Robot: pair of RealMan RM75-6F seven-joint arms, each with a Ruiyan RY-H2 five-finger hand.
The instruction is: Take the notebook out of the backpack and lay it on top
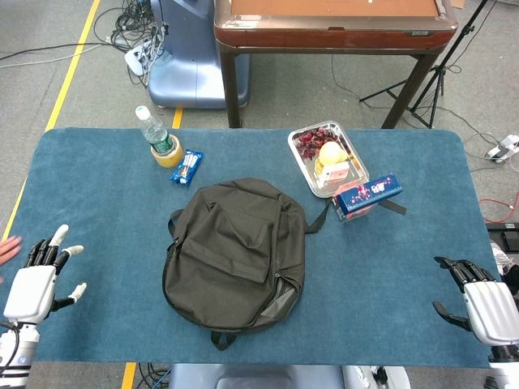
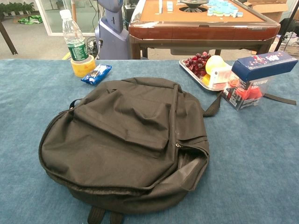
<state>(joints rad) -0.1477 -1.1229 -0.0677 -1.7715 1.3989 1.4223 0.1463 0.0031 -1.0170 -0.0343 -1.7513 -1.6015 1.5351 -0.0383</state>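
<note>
A dark olive backpack (image 1: 235,251) (image 2: 126,140) lies flat in the middle of the blue table, its main zipper partly open along the near right side. No notebook shows; the inside of the bag is hidden. My left hand (image 1: 40,279) hovers over the table's near left corner, fingers spread, holding nothing. Far off at the near right edge my right hand (image 1: 478,300) also hovers with fingers apart and nothing in it. Both hands are well clear of the bag. Neither hand appears in the chest view.
A water bottle (image 1: 154,130) stands in a yellow tape roll (image 1: 168,151) at back left beside a blue snack packet (image 1: 187,166). A metal tray (image 1: 302,158) with fruit and a blue box (image 1: 369,194) on a clear container sit at back right. A brown table (image 1: 332,24) stands behind.
</note>
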